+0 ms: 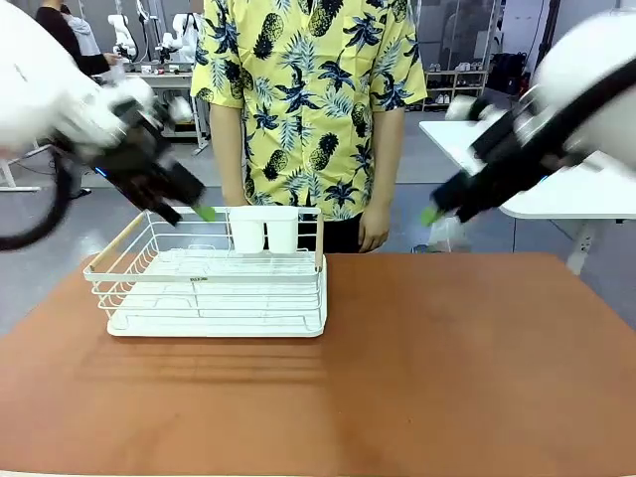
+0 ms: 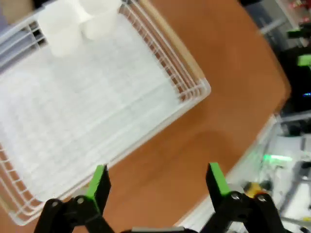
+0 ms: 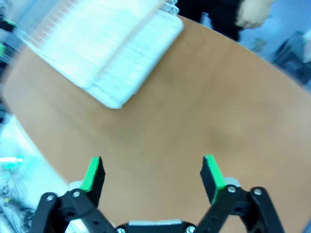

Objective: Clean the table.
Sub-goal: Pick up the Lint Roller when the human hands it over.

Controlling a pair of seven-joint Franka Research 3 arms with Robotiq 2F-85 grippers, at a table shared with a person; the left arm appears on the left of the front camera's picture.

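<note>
- The reddish-brown tabletop (image 1: 447, 378) filled the near half of the front view, its far edge just in front of a person.
- A white wire dish rack (image 1: 214, 273) stood on its left part, near the far edge; the wide stretch to the right of the rack was bare.
- Two white cups (image 1: 264, 229) sat side by side at the rack's far rim.
- The left gripper (image 2: 158, 179) hung in the air above the rack's far left corner, clear of the tabletop. In the left wrist view its green pads stood wide apart with nothing between them, and the rack and a strip of tabletop lay below.
- The right gripper (image 3: 153, 172) hung above the tabletop's far right edge, not touching it. Its jaws were spread as well and held nothing, with bare tabletop under them.
- Both arms looked blurred in the front view.
- The person (image 1: 308, 99) in a yellow patterned shirt stood behind the rack, one hand (image 1: 375, 231) hanging at the tabletop's far edge.
- A white table (image 1: 586, 194) stood farther off at the right.
</note>
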